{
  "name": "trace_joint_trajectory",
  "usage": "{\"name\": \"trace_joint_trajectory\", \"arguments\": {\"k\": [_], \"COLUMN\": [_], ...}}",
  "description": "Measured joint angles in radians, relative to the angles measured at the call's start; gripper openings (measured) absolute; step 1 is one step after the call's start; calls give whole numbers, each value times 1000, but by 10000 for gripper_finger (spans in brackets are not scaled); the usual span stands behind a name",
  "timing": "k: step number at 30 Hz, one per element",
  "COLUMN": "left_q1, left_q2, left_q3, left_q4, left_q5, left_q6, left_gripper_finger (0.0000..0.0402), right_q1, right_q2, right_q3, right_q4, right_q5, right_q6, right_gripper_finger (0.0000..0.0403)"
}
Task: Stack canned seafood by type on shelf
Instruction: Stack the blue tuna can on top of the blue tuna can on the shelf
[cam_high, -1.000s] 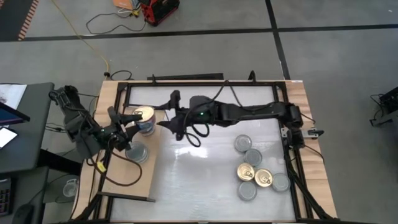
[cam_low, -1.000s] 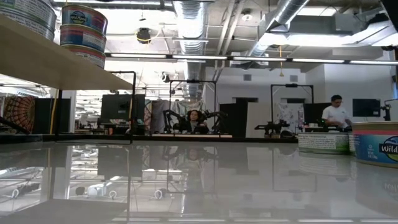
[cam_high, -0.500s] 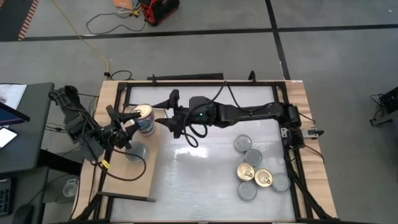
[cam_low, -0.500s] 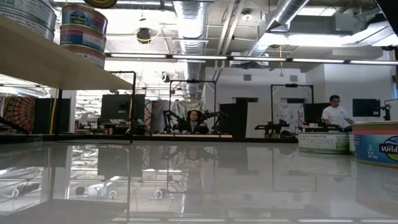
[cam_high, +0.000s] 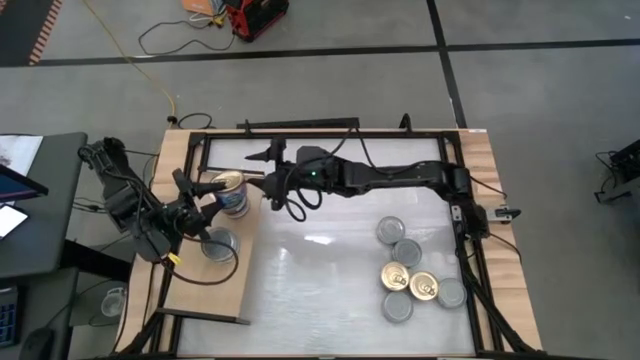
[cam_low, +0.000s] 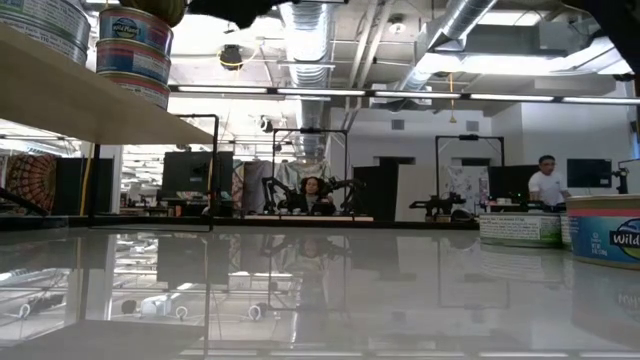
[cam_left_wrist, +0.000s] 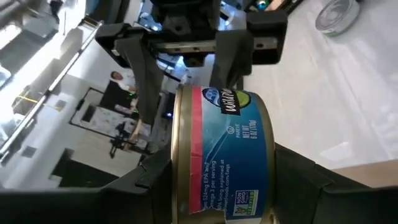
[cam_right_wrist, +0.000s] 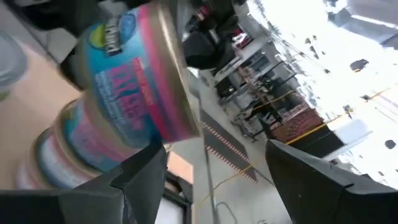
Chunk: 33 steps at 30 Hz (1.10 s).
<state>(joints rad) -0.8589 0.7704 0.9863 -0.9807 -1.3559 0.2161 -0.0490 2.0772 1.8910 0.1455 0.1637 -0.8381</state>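
Observation:
My left gripper is shut on a gold-topped tin with a blue and pink label. It holds the tin tilted just over a stack of like tins on the far end of the wooden shelf. A silver-topped tin stands on the shelf beside the stack. My right gripper reaches in level from the table's right, open, its fingers close beyond the held tin with nothing between them. My left gripper pinches the tin across its height, one finger against the gold-rimmed end and the other against the opposite flat end. The fingers come in about level from the table's left. The tin is tilted over the stack; whether it touches the stack I cannot tell.
Several loose tins, gold-topped and silver-topped, lie on the white tabletop at the right. The black frame runs round the table. In the low view the shelf shows raised above the tabletop. People sit and stand in the room behind.
My right gripper has moved toward the table's left and far edges, closer to the held tin, and has stayed open. My left wrist has rolled a little, tipping the tin, and its grip has stayed shut.

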Motion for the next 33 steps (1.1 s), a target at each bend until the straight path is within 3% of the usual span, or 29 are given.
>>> {"name": "trace_joint_trajectory", "arguments": {"k": [19,33], "left_q1": [0,1], "left_q2": [-1,2], "left_q3": [0,0], "left_q4": [-15,-17], "left_q5": [15,39], "left_q6": [-21,-75], "left_gripper_finger": [201,241], "right_q1": [7,9], "right_q2": [26,25], "right_q3": [-3,-3], "right_q4": [48,53], "right_q5": [-4,-41], "right_q6": [0,30], "right_gripper_finger": [306,306]}}
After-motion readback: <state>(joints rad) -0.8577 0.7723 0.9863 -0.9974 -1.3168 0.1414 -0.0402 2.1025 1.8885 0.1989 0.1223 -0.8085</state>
